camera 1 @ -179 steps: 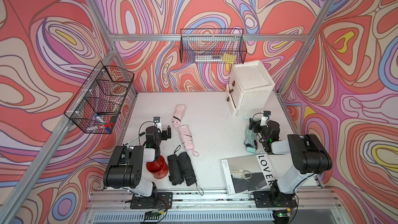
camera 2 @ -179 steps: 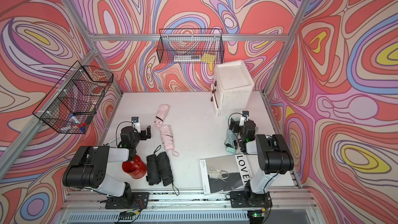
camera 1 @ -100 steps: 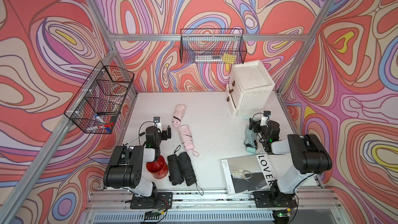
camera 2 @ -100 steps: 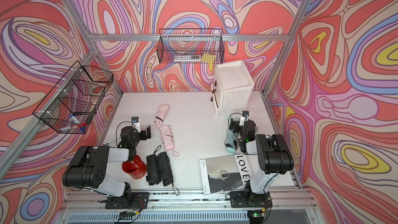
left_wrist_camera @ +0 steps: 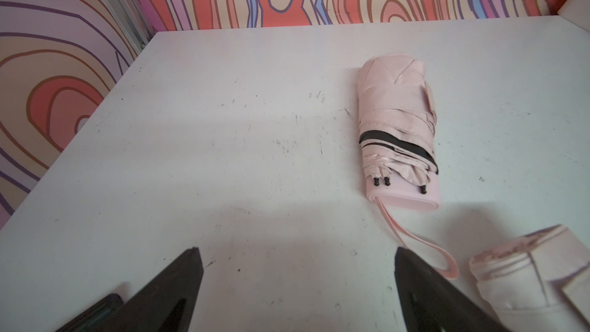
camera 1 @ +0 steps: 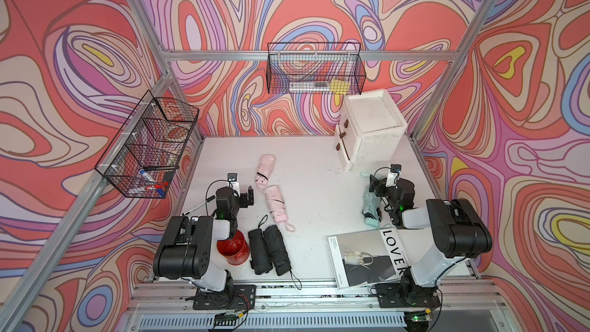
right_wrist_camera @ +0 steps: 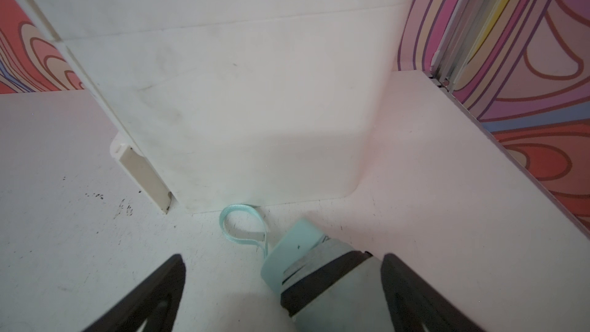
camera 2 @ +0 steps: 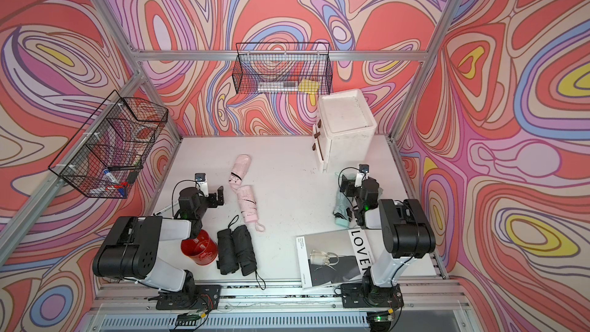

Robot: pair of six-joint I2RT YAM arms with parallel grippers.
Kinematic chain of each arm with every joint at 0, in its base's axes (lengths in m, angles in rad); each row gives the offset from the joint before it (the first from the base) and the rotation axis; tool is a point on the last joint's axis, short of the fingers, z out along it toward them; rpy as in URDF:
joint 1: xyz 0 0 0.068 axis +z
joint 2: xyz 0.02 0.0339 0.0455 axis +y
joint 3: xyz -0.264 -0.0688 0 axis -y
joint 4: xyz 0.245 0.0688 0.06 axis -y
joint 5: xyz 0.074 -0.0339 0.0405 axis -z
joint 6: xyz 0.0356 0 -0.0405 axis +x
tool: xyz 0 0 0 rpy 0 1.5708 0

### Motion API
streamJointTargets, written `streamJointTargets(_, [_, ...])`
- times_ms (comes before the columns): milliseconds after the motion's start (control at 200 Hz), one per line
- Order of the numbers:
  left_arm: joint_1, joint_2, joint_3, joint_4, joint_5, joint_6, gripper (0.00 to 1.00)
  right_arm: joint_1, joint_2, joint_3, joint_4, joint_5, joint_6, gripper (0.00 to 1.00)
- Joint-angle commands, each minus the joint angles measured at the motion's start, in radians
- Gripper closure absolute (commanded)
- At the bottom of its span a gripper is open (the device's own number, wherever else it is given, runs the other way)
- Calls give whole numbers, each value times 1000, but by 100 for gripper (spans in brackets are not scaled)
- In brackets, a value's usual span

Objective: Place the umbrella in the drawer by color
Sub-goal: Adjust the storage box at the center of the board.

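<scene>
My left fingers (camera 1: 247, 198) stand wide apart and empty, low over the desk (camera 1: 319, 161) at about 9 o'clock. Just off them toward 3 o'clock two pink ones lie nearly end to end: the far pink umbrella (camera 1: 265, 169) toward 12, and the near pink umbrella (camera 1: 276, 207) close to the middle. Two black umbrellas (camera 1: 277, 249) lie side by side, touching, at 7 o'clock, with a red cup (camera 1: 234, 250) beside them, partly under my left arm. My right fingers (camera 1: 373, 185) are spread wide too, at 3 o'clock, straddling the handle end of the teal umbrella (camera 1: 370, 212), which lies flat on the desk, not clamped. Its loop (right_wrist_camera: 242, 225) reaches almost to the white drawers (camera 1: 373, 135) at 1 o'clock, the lower one partly open. A magazine (camera 1: 367, 260) lies at 5 o'clock.
</scene>
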Motion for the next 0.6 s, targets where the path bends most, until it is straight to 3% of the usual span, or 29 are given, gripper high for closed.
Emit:
streamJointTargets(0, [-2, -9, 7, 25, 14, -8, 1, 5, -8, -6, 16, 3, 0, 2])
streamJointTargets(596, [4, -7, 12, 16, 23, -12, 1, 5, -7, -5, 15, 4, 0, 2])
